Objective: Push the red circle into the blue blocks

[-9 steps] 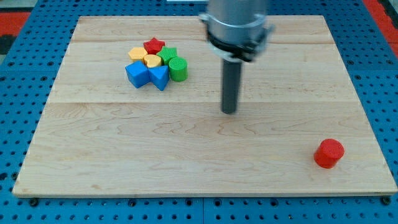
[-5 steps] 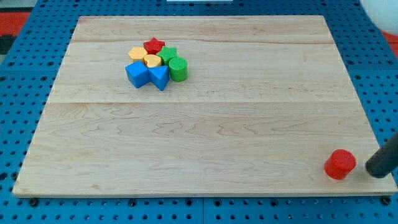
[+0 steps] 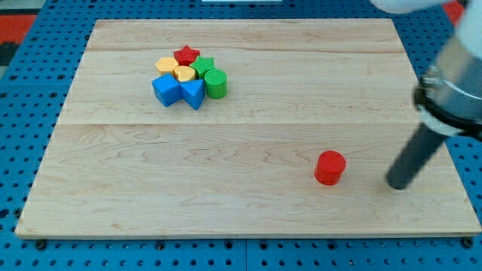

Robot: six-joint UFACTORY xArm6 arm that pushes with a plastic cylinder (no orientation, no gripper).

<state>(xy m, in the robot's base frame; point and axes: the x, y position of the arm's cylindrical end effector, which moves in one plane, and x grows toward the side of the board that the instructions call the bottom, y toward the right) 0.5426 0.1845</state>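
The red circle point(image 3: 330, 167) lies on the wooden board point(image 3: 248, 203), right of centre toward the view's bottom. My tip point(image 3: 396, 183) rests on the board to the circle's right, with a gap between them. Two blue blocks, a cube-like one point(image 3: 165, 90) and a triangular one point(image 3: 192, 94), sit in a cluster at the upper left, far from the circle.
Packed with the blue blocks are a red star point(image 3: 186, 55), a yellow block point(image 3: 166, 65), a yellow rounded block point(image 3: 184, 74), a green block point(image 3: 203, 67) and a green cylinder point(image 3: 215, 83). The board's right edge is near my tip.
The red circle has slid left and a little up from the board's bottom-right corner. My tip has followed it leftward from the right edge.
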